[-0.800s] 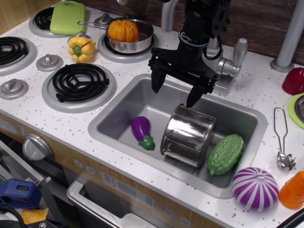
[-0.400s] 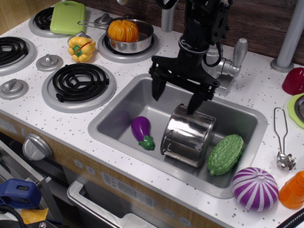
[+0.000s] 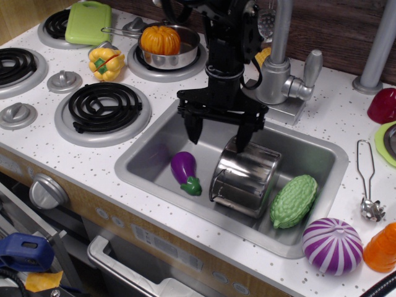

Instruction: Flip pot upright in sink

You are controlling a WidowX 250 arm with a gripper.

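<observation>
The shiny steel pot lies on its side in the grey sink, its open mouth facing the front left. My black gripper hangs open over the sink's back left part. Its right finger stands at the pot's upper back edge; whether it touches the pot I cannot tell. Its left finger hangs free above the basin floor. The gripper holds nothing.
A purple eggplant lies left of the pot, a green bumpy vegetable right of it. The faucet stands behind the sink. A pan with an orange pumpkin, burners and a yellow pepper are at the left. A striped onion and tongs lie right.
My gripper has moved left and turned, from above the pot's back to the pot's left back edge. The pot, eggplant and green vegetable have not moved.
</observation>
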